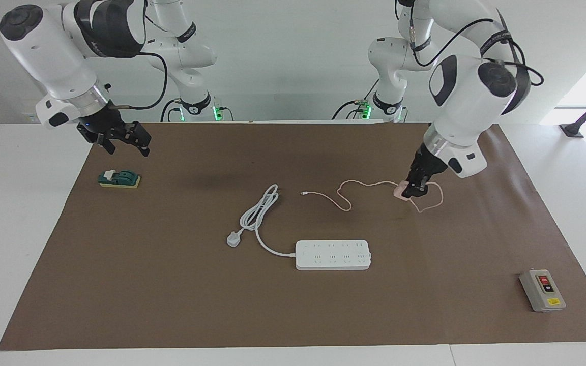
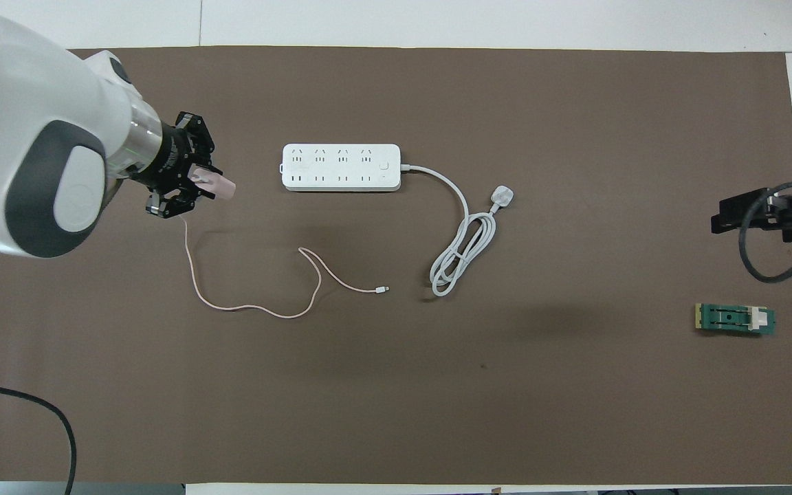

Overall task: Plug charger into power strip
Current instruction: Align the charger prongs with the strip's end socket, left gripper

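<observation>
My left gripper (image 1: 416, 188) is shut on the pale pink charger (image 1: 399, 191), well up over the brown mat toward the left arm's end of the table. In the overhead view the charger (image 2: 216, 185) sticks out of the left gripper (image 2: 186, 184) toward the power strip. Its thin pink cable (image 1: 344, 201) trails in loops on the mat (image 2: 251, 311). The white power strip (image 1: 332, 254) lies flat at mid-table, farther from the robots than the charger, sockets up (image 2: 341, 167). My right gripper (image 1: 122, 141) is open and empty, up in the air at the right arm's end.
The strip's thick white cord ends in a three-pin plug (image 1: 233, 238) lying loose on the mat (image 2: 501, 198). A green block on a yellow pad (image 1: 119, 179) sits under the right gripper. A grey switch box (image 1: 542, 290) stands far from the robots at the left arm's end.
</observation>
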`<state>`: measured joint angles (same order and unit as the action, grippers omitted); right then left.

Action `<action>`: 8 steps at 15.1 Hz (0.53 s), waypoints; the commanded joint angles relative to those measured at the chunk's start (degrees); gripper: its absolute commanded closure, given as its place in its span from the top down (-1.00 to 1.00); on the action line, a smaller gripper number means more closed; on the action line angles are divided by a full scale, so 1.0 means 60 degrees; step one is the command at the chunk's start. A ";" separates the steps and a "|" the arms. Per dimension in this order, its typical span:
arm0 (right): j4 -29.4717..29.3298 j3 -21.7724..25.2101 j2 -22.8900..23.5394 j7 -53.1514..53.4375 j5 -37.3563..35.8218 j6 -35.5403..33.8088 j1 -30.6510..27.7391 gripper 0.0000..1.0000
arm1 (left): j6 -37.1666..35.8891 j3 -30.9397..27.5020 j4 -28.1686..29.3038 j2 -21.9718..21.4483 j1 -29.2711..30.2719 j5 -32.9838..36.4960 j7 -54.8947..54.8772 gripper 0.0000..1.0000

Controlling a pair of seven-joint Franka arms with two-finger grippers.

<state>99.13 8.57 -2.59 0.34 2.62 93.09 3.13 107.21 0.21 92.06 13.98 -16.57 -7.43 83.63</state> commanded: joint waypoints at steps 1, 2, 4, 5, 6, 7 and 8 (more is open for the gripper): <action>-0.1006 -0.0184 0.0110 -0.0817 -0.0509 -0.0922 -0.0184 1.00 | 0.0149 -0.0122 -0.1204 0.1373 -0.0445 0.0490 0.1366 -1.00; -0.1299 -0.0213 0.0124 -0.0876 -0.0509 -0.1258 -0.0257 1.00 | 0.0163 -0.0137 -0.1468 0.1724 -0.0533 0.0622 0.1877 -1.00; -0.1376 -0.0257 0.0168 -0.0877 -0.0408 -0.1219 -0.0418 1.00 | 0.0018 -0.0180 -0.2301 0.2384 -0.0738 0.0915 0.2699 -1.00; -0.1332 -0.0257 0.0183 -0.0935 -0.0494 -0.1044 -0.0418 1.00 | -0.0070 -0.0195 -0.2625 0.2605 -0.0768 0.0916 0.2949 -1.00; -0.1274 -0.0301 0.0183 -0.1487 -0.0741 -0.0941 -0.0404 1.00 | -0.0216 -0.0224 -0.3019 0.2897 -0.0826 0.0931 0.3169 -1.00; -0.1259 -0.0359 0.0183 -0.1855 -0.1077 -0.0751 -0.0404 1.00 | -0.0377 -0.0239 -0.3458 0.3233 -0.0856 0.0946 0.3345 -1.00; -0.1258 -0.0418 0.0198 -0.1873 -0.1124 -0.0590 -0.0418 1.00 | -0.0640 -0.0413 -0.4028 0.3686 -0.0885 0.1033 0.3477 -1.00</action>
<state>92.09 7.81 -2.20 -8.00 -2.13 87.93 2.09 107.65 -0.34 76.75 30.27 -20.75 -2.95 101.62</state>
